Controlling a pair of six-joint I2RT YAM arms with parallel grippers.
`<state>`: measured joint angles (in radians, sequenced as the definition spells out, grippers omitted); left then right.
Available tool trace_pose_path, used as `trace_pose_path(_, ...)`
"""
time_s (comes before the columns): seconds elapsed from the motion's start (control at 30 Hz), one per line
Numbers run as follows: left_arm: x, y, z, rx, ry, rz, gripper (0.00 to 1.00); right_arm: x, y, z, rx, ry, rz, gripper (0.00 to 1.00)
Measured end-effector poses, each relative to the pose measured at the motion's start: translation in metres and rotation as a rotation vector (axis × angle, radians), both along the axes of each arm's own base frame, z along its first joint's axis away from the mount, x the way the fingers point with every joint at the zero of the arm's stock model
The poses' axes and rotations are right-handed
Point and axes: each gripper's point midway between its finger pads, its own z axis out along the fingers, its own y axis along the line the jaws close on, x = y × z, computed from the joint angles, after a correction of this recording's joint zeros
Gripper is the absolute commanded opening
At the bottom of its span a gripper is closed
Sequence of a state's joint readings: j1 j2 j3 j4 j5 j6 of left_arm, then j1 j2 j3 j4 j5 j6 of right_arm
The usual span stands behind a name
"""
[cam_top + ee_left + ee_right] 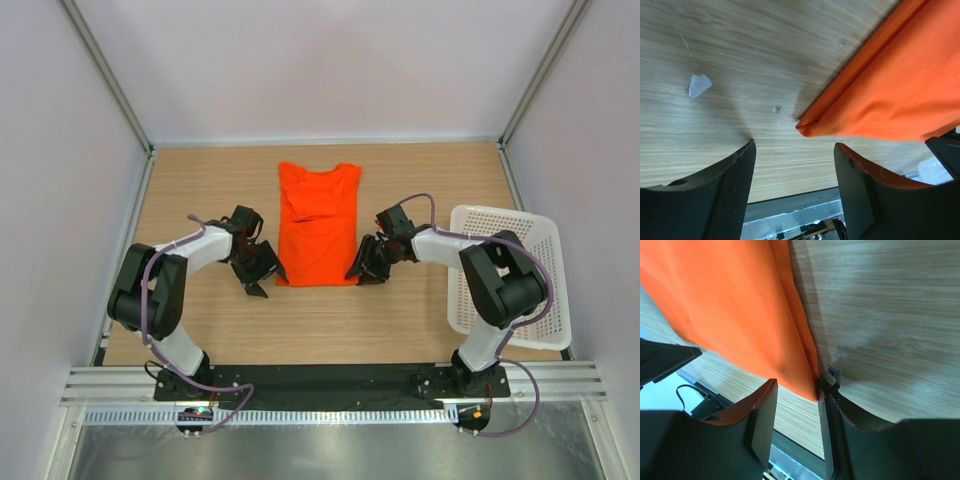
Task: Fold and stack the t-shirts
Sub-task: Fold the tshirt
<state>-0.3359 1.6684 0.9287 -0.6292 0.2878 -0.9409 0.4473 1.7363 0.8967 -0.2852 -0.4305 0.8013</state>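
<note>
Left tool [262, 281], right tool [361, 272] flanking orange-red t-shirt [318, 235]

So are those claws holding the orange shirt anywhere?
Nothing yet: both stand open, the left gripper just short of the t-shirt, the right gripper straddling its near corner.

Both wrist views cut the t-shirt [890, 90] off at their edges. The right arm [500, 285] hides part of the basket [540, 240].

You have a plain orange-red t-shirt [318, 228] on a pale wood-grain table [200, 180]; right of the t-shirt, a white lattice basket [500, 218].
</note>
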Motion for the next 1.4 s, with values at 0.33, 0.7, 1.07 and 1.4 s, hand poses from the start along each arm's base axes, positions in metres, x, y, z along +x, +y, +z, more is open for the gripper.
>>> trace_pose_path(0.33, 0.02, -0.008, -0.002, -0.069, 0.014, 0.042, 0.39, 0.005, 0.003, 0.0, 0.015, 0.002, -0.013, 0.44)
trace_pose_path(0.7, 0.026, -0.014, -0.007, -0.092, -0.021, -0.003, 0.0, 0.008, 0.002, -0.007, -0.02, -0.031, 0.015, 0.01)
trace_pose_path(1.07, -0.106, -0.03, 0.017, -0.072, -0.103, -0.157, 0.0, -0.11, -0.025, 0.01, -0.066, -0.076, 0.138, 0.01)
trace_pose_path(1.4, -0.164, -0.043, 0.051, -0.192, -0.2, -0.113, 0.0, -0.165, -0.043, 0.04, 0.043, -0.135, 0.078, 0.01)
